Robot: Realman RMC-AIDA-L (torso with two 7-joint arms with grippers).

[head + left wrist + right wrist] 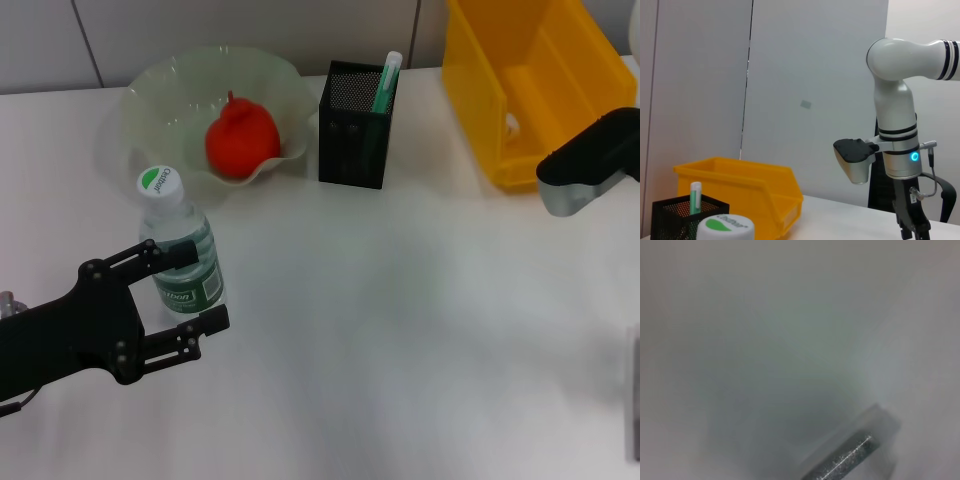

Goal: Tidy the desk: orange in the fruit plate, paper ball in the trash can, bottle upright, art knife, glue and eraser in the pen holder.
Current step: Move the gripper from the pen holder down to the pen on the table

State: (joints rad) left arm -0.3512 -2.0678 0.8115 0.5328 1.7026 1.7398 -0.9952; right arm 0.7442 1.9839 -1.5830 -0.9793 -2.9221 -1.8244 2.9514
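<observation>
The bottle [183, 256] stands upright near the table's left front, and its cap [723, 228] shows in the left wrist view. My left gripper [195, 288] is open, with both fingers in front of the bottle. The orange [241, 140] lies in the fruit plate [155, 95]. A small white wad, likely the paper ball [513, 125], sits inside the trash can [480, 90]. A green-and-white glue stick [386, 80] pokes out of the pen holder [352, 130]. The art knife shows in the right wrist view; the eraser is hidden. My right gripper [912, 227] hangs point-down at the far right.
The right arm's wrist [588, 165] hovers in front of the trash can [740, 185]. The white table [400, 330] stretches between the two arms. The pen holder [675, 215] stands between plate and bin at the back.
</observation>
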